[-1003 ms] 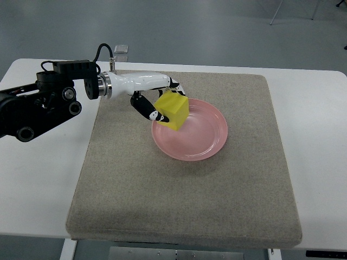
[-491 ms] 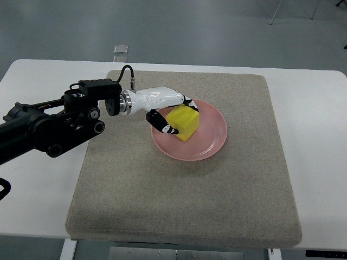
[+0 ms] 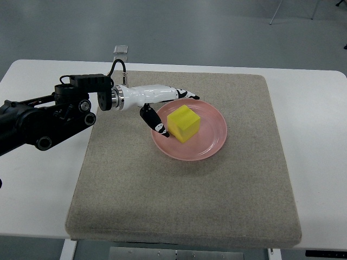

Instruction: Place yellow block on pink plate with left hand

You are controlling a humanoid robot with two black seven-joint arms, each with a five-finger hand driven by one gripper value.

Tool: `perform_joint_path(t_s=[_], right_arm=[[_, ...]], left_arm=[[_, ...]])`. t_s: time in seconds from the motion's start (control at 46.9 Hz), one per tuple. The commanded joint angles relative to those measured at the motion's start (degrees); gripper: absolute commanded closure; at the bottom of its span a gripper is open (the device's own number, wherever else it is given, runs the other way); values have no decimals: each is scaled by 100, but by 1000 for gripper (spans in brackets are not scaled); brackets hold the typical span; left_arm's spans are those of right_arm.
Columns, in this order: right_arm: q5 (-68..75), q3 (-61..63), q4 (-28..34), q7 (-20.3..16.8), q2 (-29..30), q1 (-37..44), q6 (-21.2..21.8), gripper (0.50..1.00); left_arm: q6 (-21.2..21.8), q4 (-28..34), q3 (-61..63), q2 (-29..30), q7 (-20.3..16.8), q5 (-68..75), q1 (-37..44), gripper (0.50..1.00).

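- The left hand (image 3: 165,105) reaches in from the left edge on a black arm (image 3: 43,116), its white palm lying over the grey mat (image 3: 184,206).
- Its fingers (image 3: 184,94) are spread wide and hold nothing: the long ones stretch out flat past the far-left rim of the pink plate (image 3: 214,142), and the thumb (image 3: 155,122) points down towards the near side, its black-and-white tip at the plate's left rim.
- The yellow block (image 3: 183,122) sits in the open span between the long fingers and the thumb, just beyond the palm, on the plate's left half.
- A narrow gap shows between the block and the long fingers; the thumb tip is just beside the block's near-left corner, and I cannot tell if it touches.
- The block rests on the plate with one corner turned towards the near side, its top face level or nearly so.
- The plate lies ahead of the hand, to the fingertip side, with most of its bare pink surface stretching away from the hand on the block's far side.
- The mat covers most of the white table (image 3: 314,108), which shows behind the wrist and well beyond the plate.
- A small clear object (image 3: 121,51) lies at the table's far edge, behind the wrist; what it is cannot be made out.
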Motion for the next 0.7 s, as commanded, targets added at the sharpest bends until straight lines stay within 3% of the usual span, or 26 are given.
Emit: perform_joint_path(t_s=[0.0,0.192,0.533,0.683], right_arm=[[0,0,7,0,0,0,0,576],[0,0,-2,0,0,0,0,576],[0,0,-2,0,0,0,0,576],[0,0,7,0,0,0,0,576]], left_arm=[[-310,-13,-77,173,7,-577,-97,504],[-917,224,-419,411,7,-2369,-115,504],[-926,1191,-578,622,15,-5955,-1,504],[-979,1578,-586,631,24,-6634,17,504]])
